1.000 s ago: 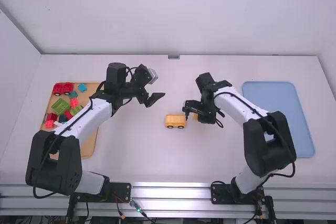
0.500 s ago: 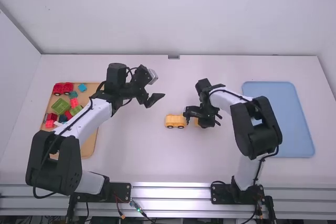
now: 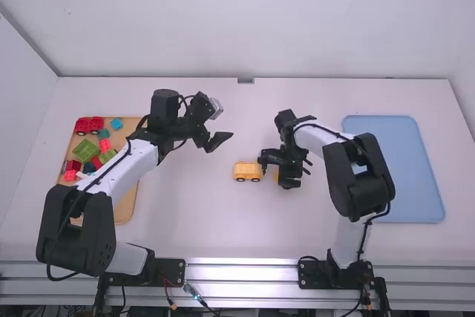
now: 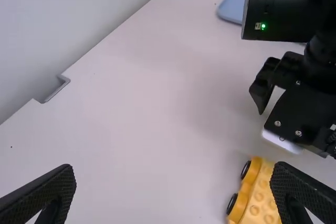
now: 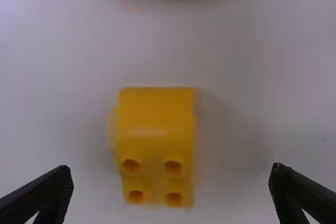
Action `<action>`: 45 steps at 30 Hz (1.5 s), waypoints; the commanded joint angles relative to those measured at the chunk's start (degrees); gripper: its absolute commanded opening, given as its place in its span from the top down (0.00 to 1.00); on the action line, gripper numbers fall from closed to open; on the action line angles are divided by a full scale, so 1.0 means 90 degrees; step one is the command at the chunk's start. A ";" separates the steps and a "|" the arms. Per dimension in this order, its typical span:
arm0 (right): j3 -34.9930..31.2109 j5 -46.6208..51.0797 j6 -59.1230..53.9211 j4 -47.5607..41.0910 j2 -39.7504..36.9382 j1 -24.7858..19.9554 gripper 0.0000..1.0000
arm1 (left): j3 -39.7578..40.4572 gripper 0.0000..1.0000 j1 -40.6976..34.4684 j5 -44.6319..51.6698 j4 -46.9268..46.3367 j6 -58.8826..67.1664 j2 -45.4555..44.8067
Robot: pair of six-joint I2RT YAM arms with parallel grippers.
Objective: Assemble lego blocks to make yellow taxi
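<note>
High view, with a dial centred on the wheeled yellow piece (image 3: 247, 171): nearest, along the metal rail (image 3: 241, 272), the left arm's base stands between 7 and 8 o'clock, the right arm's between 4 and 5. Farther up the white counter (image 3: 200, 220), toward 9 o'clock, a wooden tray (image 3: 126, 200) carries green blocks (image 3: 84, 150), small blue and teal ones, and red blocks, with a red wheeled piece (image 3: 89, 125) at its far end. A yellow block (image 3: 276, 177) lies near the dial's centre at 3 o'clock, partly hidden under the right gripper (image 3: 276, 171). In the right wrist view that gripper's fingers are spread wide, one on each side of the block and touching neither side — four round studs show on it. The wheeled piece stands upright on the counter; the left wrist view shows studs on its top and two black wheels along a side. Well out at 3 o'clock is a blue tray (image 3: 415, 183). Toward 11 o'clock is the left gripper (image 3: 220, 139), its fingers apart — and behind everything rises a pale wall (image 3: 252, 20).
</note>
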 commanded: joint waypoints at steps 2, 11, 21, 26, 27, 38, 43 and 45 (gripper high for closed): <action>0.0461 -0.0712 -0.0151 -0.0398 -0.0398 -0.0017 0.01 | -0.0046 0.01 -0.0012 0.0056 -0.0124 -0.0165 -0.0117; 0.0032 -0.3356 -0.1168 -0.0316 -0.1734 -0.0984 0.01 | -0.0063 0.01 -0.0017 0.1151 -0.1360 0.2645 -0.0114; -0.2074 -0.5401 -0.0848 0.2523 -0.1508 -0.1836 0.01 | -0.0831 0.01 0.0000 0.2834 -0.0420 0.4379 0.0719; -0.2633 -0.5338 -0.0865 0.3575 -0.1268 -0.1819 0.01 | -0.0911 0.01 -0.0061 0.2963 0.0685 0.3594 0.1433; -0.2742 -0.5285 -0.0835 0.3779 -0.1236 -0.1817 0.00 | -0.0911 0.01 -0.0061 0.2970 0.0865 0.3458 0.1579; -0.2992 -0.5377 -0.0911 0.4527 -0.0308 -0.2222 0.19 | -0.0903 0.01 -0.0061 0.3439 0.1617 0.2939 0.2130; -0.2992 -0.5943 -0.1649 0.4362 -0.0002 -0.2557 0.27 | -0.0903 0.01 -0.0061 0.3439 0.1875 0.2336 0.2130; -0.3002 -0.5935 -0.1656 0.4359 0.0022 -0.2637 0.30 | -0.0903 0.01 -0.0058 0.3439 0.1877 0.2331 0.2127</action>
